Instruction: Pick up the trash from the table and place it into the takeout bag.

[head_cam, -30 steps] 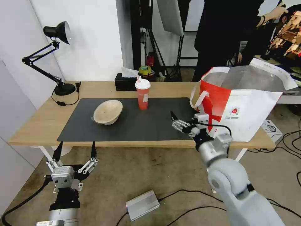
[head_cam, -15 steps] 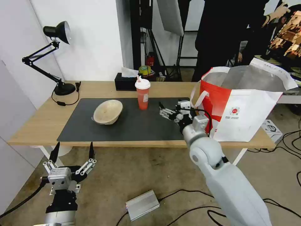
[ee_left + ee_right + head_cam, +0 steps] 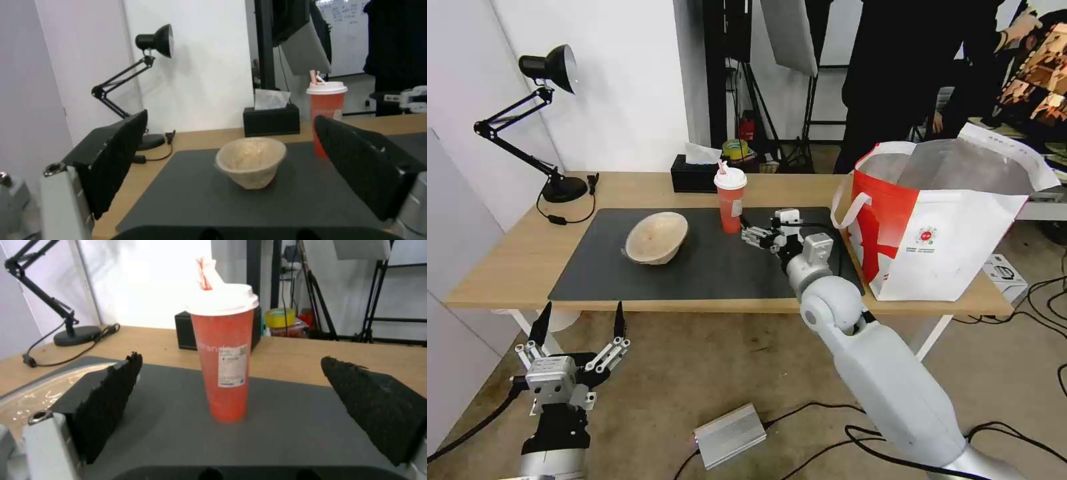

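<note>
Straight ahead of the right gripper [image 3: 752, 235], centred between its spread, empty fingers [image 3: 111, 400] and just short of them, the red drink cup [image 3: 224, 360] stands upright on the dark mat [image 3: 707, 267], long axis vertical, far from the left gripper [image 3: 579, 325], parked open in front of the table [image 3: 514, 260].

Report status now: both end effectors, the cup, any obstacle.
Right end effector open, level with red cup, not touching. Left end effector open, parked in front of table edge. Cup upright on mat. Nothing between right end effector and cup.
</note>
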`<state>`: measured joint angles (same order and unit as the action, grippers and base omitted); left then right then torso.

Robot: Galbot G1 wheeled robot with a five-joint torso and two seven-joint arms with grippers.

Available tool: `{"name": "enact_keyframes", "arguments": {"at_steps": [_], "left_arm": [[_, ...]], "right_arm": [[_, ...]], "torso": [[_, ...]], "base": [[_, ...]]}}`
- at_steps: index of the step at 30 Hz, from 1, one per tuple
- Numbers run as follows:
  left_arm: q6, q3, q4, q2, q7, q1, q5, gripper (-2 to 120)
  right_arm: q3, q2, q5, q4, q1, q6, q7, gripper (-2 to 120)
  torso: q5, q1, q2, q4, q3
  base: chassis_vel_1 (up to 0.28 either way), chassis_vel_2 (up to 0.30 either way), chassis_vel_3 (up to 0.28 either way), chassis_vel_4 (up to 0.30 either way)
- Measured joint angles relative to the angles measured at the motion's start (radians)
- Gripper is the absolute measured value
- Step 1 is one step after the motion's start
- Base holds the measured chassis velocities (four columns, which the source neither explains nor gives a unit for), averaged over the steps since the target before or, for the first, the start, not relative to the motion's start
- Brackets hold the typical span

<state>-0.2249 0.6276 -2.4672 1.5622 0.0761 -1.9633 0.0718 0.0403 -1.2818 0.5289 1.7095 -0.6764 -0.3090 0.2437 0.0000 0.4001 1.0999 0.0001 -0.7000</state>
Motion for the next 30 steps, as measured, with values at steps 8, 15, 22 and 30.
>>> {"name": "enact_keyframes", "arguments": {"at_steps": [8, 15, 22, 30], "left_arm": [[0.0, 0.003, -0.002, 0.003, 0.001, 0.002, -0.001, 100], [0.0, 0.002, 0.003, 0.006, 0.001, 0.009, -0.002, 100], [-0.001, -0.004, 0.011, 0.005, 0.0, 0.015, -0.001, 100], [-0.001, -0.01, 0.014, 0.001, -0.001, 0.017, 0.001, 100]], "right_arm": [[0.013, -0.014, -0.003, -0.062, 0.045, 0.013, -0.019, 100], [0.04, -0.049, 0.013, -0.137, 0.095, 0.044, -0.039, 100], [0.05, -0.084, 0.013, -0.225, 0.157, 0.05, -0.044, 100], [0.05, -0.095, 0.013, -0.264, 0.164, 0.05, -0.048, 100]], "torso": [[-0.0001, 0.0, 0.0, -0.0001, 0.0], [0.0, 0.0, 0.0, -0.0001, 0.0], [0.0, 0.0, 0.0, 0.0, 0.0], [0.0001, 0.0, 0.0, -0.0001, 0.0]], "base": [[0.0, 0.0, 0.0, 0.0], [0.0, 0.0, 0.0, 0.0], [0.0, 0.0, 0.0, 0.0], [0.0, 0.0, 0.0, 0.0]]}}
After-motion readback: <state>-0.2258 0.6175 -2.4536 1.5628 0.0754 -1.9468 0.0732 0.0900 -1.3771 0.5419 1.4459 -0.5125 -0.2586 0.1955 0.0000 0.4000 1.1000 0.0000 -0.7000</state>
